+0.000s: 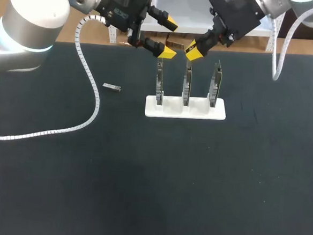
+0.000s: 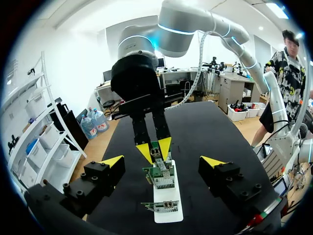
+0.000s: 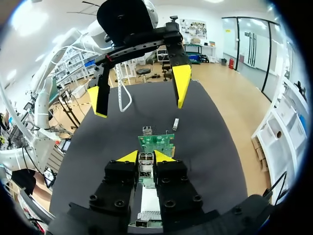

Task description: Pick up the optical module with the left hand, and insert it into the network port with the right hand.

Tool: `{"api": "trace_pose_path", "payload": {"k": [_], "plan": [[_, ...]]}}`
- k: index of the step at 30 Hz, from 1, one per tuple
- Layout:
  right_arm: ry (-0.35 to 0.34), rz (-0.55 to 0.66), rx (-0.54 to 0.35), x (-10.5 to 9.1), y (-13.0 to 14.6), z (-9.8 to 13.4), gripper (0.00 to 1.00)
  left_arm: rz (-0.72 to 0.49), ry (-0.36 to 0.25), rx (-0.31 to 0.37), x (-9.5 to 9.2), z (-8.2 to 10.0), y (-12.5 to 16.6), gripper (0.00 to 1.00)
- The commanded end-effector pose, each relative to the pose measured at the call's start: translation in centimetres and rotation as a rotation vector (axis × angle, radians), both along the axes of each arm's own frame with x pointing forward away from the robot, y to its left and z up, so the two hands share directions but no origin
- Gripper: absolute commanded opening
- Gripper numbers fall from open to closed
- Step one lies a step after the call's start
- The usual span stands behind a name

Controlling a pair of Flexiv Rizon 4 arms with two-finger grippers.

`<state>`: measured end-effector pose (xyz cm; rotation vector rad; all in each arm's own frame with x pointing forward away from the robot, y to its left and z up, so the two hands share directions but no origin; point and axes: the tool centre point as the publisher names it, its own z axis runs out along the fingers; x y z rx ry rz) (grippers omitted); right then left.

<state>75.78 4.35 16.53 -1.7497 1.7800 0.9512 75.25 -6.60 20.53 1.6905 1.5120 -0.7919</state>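
A white base [image 1: 170, 109] holds three upright circuit boards. My right gripper [image 1: 193, 50] sits just above the top of the middle board [image 1: 186, 87] and is shut on a small metallic optical module [image 3: 145, 161], which also shows between its yellow tips in the left wrist view [image 2: 155, 153]. The module sits at the port on the board's top edge [image 3: 155, 143]. My left gripper [image 1: 169, 39] hangs open and empty above the left board [image 1: 159, 83], facing the right gripper [image 2: 155, 149]. A second optical module [image 1: 112, 87] lies on the black mat left of the base.
The left arm's white spiral cable [image 1: 91, 86] loops over the mat to the left of the loose module. The right arm's cable [image 1: 278, 61] hangs at the back right. The black mat [image 1: 195, 179] covers the table in front of the base.
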Motion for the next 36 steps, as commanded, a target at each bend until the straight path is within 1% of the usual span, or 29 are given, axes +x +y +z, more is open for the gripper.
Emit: {"api": "trace_pose_path", "payload": {"k": [1, 6, 23, 31, 36], "plan": [[-0.034, -0.023, -0.008, -1.0, -0.2, 0.8, 0.00, -0.001, 0.004, 0.007, 0.1, 0.1, -0.1, 1.00], [-0.034, -0.027, -0.014, -1.2, -0.4, 0.9, 0.00, -0.001, 0.004, 0.007, 0.1, 0.1, -0.1, 1.00], [0.007, -0.031, -0.011, -1.4, -0.6, -0.3, 0.00, -0.001, 0.004, 0.007, 0.1, 0.1, -0.1, 1.00], [0.014, -0.027, -0.015, -1.2, -0.8, -0.3, 0.00, -0.001, 0.004, 0.007, 0.1, 0.1, -0.1, 1.00], [0.009, -0.015, -0.023, -0.8, -0.7, 0.2, 0.00, -0.001, 0.004, 0.007, 0.1, 0.1, -0.1, 1.00]]}}
